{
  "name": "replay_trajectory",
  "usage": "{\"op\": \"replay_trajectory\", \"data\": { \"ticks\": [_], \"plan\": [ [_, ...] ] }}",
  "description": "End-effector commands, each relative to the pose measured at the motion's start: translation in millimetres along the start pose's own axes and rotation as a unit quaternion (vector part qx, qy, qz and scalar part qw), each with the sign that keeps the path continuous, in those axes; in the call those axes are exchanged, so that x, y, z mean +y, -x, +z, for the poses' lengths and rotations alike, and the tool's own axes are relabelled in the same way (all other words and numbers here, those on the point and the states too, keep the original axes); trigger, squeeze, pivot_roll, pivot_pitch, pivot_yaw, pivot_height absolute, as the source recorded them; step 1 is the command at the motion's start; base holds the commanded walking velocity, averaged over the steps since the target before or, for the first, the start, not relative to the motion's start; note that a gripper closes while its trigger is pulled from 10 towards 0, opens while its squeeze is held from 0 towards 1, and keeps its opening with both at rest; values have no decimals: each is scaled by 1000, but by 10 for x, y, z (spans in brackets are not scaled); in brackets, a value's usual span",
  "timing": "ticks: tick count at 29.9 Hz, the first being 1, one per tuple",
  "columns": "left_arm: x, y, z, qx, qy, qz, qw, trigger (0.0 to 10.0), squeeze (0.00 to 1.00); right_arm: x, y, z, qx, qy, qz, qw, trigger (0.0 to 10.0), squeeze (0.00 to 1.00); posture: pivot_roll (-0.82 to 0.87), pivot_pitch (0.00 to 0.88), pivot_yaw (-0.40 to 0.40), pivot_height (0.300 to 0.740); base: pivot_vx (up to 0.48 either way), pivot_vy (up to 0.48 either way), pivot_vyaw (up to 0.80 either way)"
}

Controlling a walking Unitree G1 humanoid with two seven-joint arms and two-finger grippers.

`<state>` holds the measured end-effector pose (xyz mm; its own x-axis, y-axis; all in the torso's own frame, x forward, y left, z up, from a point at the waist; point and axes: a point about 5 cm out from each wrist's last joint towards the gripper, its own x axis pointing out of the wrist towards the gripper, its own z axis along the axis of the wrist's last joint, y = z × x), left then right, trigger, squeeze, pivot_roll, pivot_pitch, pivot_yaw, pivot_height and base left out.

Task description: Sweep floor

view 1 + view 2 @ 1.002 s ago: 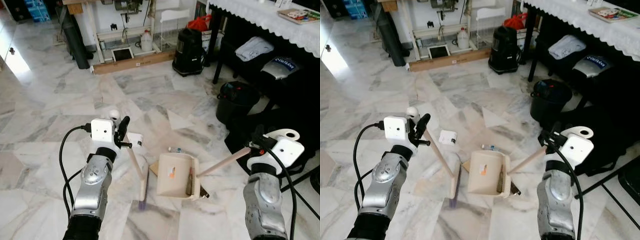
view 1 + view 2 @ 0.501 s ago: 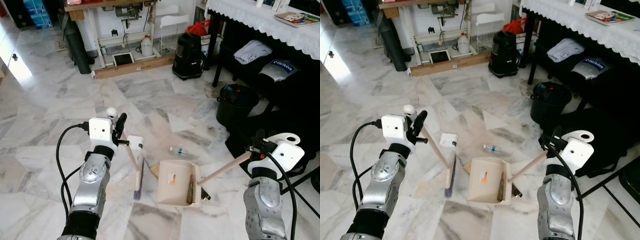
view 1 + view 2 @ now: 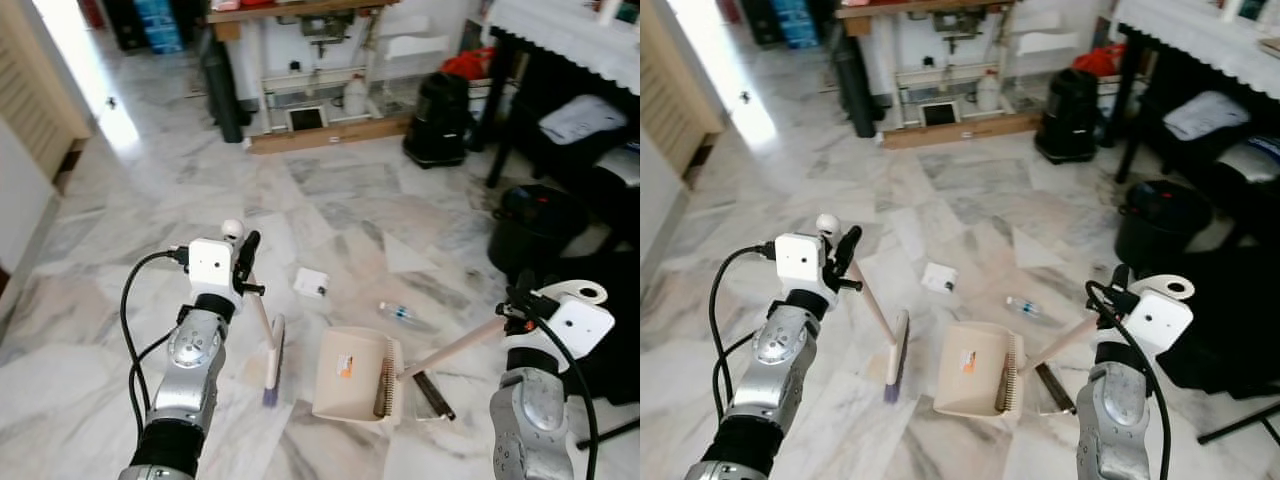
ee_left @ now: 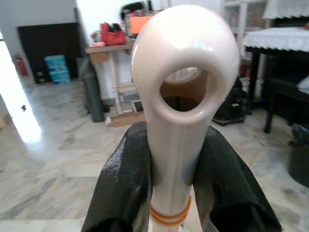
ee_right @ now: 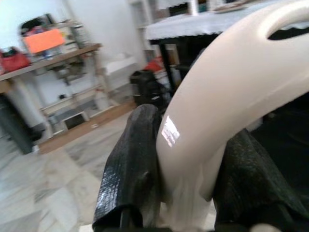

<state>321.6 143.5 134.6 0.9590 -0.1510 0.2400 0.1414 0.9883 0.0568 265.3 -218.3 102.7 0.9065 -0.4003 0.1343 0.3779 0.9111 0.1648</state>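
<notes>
My left gripper (image 3: pixel 243 266) is shut on the top of a cream broom handle (image 4: pixel 181 96). The handle slants down to the brush head (image 3: pixel 273 359), which rests on the marble floor. To its right, a cream dustpan (image 3: pixel 350 375) lies flat on the floor. Its long handle rises to my right gripper (image 3: pixel 519 306), whose fingers (image 5: pixel 133 164) are shut on the handle's curved end. Ahead of the dustpan lie a white box (image 3: pixel 311 283) and a small plastic bottle (image 3: pixel 400 312). A flat black piece (image 3: pixel 433 394) lies beside the pan's right edge.
A black bin (image 3: pixel 530 222) and a dark bag stand at the right under a cloth-covered table (image 3: pixel 560 25). A black canister (image 3: pixel 436 104) and a wooden workbench (image 3: pixel 300 70) are at the back. A wall corner (image 3: pixel 25 190) stands at the left.
The whole view has shifted, so the camera moved. The brush head has come away from the dustpan's left side, and the bottle now lies farther from the pan.
</notes>
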Motion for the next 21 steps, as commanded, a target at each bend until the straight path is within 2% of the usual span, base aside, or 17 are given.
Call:
{"op": "replay_trajectory", "data": {
  "ticks": [1, 6, 21],
  "plan": [
    [47, -42, 132, -35, -14, 7, 999, 10000, 0, 74, -42, 125, -29, -13, 11, 999, 10000, 0, -80, 0, 54, 740, 0, 0, 794],
    [71, -24, 120, -33, -21, 15, 999, 10000, 0, 138, -69, 141, -28, -15, 24, 999, 10000, 0, -74, 0, 44, 740, 0, 0, 794],
    [-29, -11, 114, -41, -28, 29, 998, 10000, 0, 51, -228, 271, -44, 1, 35, 998, 10000, 0, -55, 0, -14, 740, 0, 0, 794]
  ]
}}
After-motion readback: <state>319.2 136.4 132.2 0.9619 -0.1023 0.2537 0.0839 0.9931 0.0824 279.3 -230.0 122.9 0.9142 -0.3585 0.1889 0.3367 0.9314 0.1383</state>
